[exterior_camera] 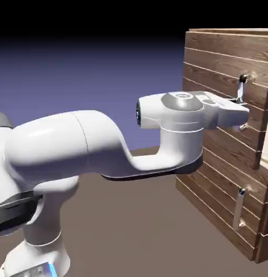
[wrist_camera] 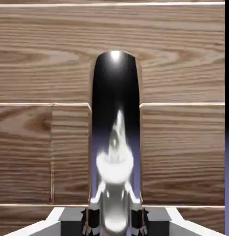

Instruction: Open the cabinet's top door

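Claw point(wrist_camera: 114, 222) closed on the top door's point(wrist_camera: 181, 55) silver handle point(wrist_camera: 115, 166), the small mark point(exterior_camera: 183, 96) on the arm point(exterior_camera: 55, 142) unreadable

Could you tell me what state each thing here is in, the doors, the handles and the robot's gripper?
Gripper: closed on the upper handle.
Upper handle: upright, held between the fingertips.
Upper door: looks slightly open, though the arm hides part of it.
Lower door: looks shut.
Lower handle: upright, with nothing holding it.
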